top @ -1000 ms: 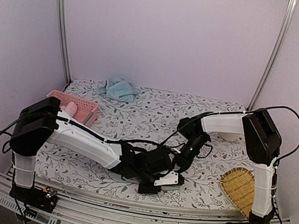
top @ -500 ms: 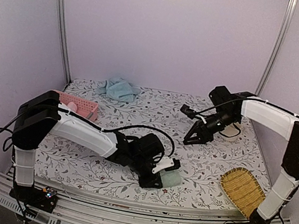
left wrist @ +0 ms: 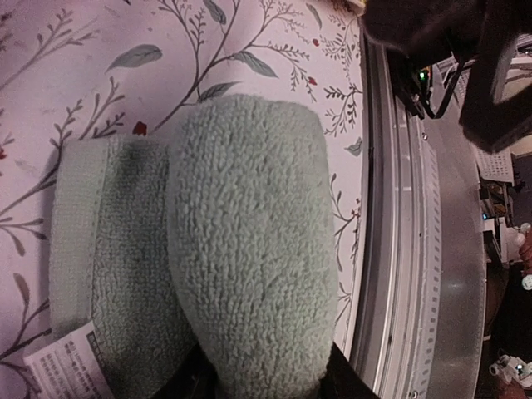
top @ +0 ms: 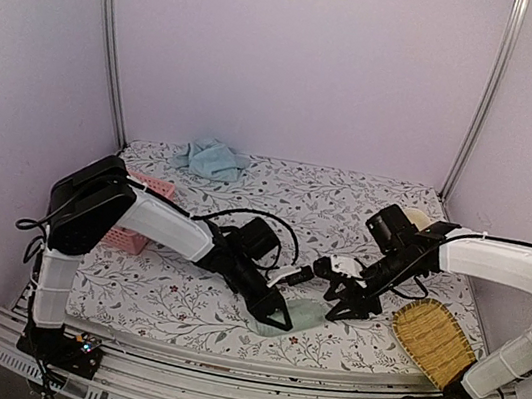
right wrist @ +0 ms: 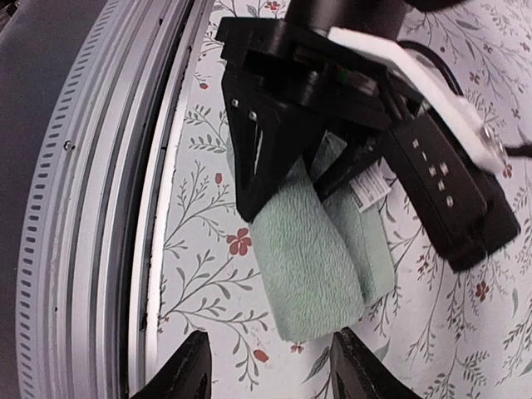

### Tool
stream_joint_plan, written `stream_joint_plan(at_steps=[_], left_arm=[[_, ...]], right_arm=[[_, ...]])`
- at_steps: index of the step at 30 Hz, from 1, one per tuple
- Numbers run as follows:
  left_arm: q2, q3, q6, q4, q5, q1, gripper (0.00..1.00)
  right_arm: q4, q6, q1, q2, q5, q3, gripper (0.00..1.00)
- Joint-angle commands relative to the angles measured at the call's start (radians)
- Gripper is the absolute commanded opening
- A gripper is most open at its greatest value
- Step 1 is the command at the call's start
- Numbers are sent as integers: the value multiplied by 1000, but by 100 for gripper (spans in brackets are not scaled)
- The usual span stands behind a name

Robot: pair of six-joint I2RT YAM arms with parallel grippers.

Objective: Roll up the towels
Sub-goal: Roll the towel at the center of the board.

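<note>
**A:** From above, where is the green towel (top: 303,317)?

**B:** At the front of the table (top: 249,182), in the middle. The left gripper (top: 276,315) is on it. The right gripper (top: 342,308) is just beside it, on its right. The blue towel (top: 212,159) lies crumpled, well apart at the back.

**A:** And the left wrist view?

**B:** A fat, fuzzy roll sticks straight out from the jaws. A flat strip with a hem lies beside it, and so does a paper label (left wrist: 62,366).

**A:** Is it held?

**B:** It looks so. The roll fills the gap.

**A:** The right wrist view?

**B:** The left fingers (right wrist: 249,158) squeeze the roll from both sides. Its long way points at the right gripper, whose jaws stand apart with nothing in them. I think the right one is nearer the free end.
</note>
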Motion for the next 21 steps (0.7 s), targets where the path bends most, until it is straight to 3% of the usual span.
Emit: stream_joint_plan(at_steps=[1, 14, 21], left_arm=[[120, -16, -28, -156, 1, 8, 35], [142, 24, -5, -197, -18, 27, 40], [37, -41, -16, -114, -73, 27, 52]], right_arm=[[140, -59, 77, -1, 116, -1, 52], [255, -106, 214, 162, 214, -32, 50], [209, -107, 216, 241, 189, -22, 25]])
